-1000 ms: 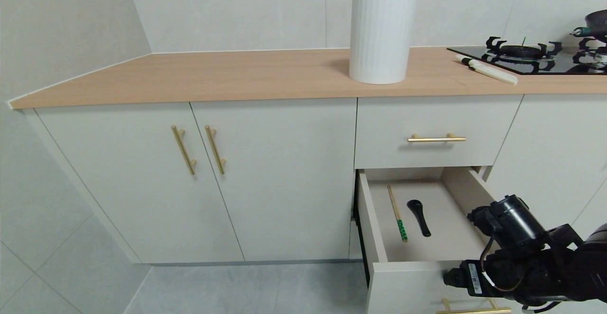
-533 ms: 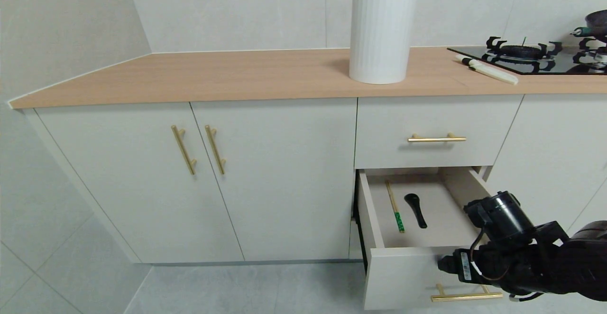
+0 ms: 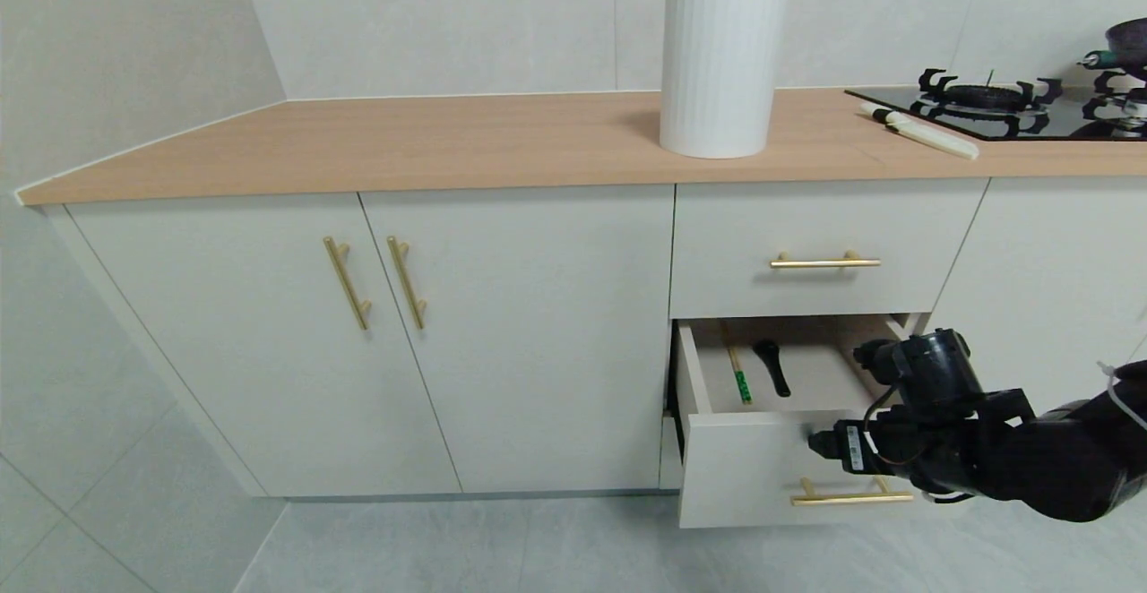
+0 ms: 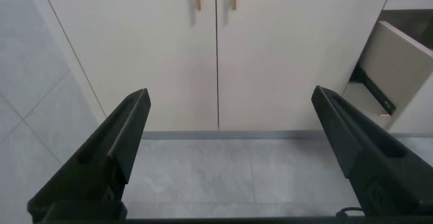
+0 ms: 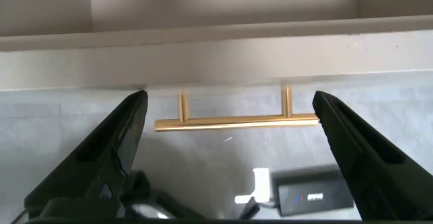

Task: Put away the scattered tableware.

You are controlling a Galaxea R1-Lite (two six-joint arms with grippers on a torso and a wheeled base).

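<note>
Two utensils — chopsticks [image 3: 739,382] and black spoon [image 3: 775,373] — lie in the half-out drawer [image 3: 744,459]; right gripper [image 5: 228,99], fingers spread wide and empty, faces its handle [image 5: 237,122].

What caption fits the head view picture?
The black right gripper, open, at the front of a half-open pale grey drawer holding green-tipped wooden chopsticks and a black spoon.

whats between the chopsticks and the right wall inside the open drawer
A black spoon lies there on the floor of the open drawer, beside the chopsticks and apart from them; the head view shows it.
</note>
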